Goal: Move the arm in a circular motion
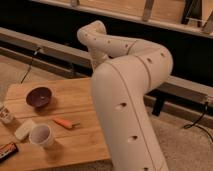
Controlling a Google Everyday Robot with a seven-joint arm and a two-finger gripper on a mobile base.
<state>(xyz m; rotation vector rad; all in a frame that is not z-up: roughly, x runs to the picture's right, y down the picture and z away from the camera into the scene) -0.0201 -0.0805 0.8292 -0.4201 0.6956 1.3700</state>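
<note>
The arm [127,95] is glossy cream-white with small dark holes and fills the middle of the camera view. Its thick near segment [122,135] rises from the bottom edge and covers the right part of the wooden table [75,102]. A rounded joint [92,34] sits at the top, and the wrist [98,59] drops from it toward the table's far edge. The gripper is hidden behind the thick near segment, below the wrist.
On the table stand a dark purple bowl [39,96], a white cup [41,135], an orange stick-like object [62,122], a pale block [24,129], a snack bar [7,149] and a small container [4,114]. A grey ledge [45,47] runs behind. Cables [200,120] lie on the floor.
</note>
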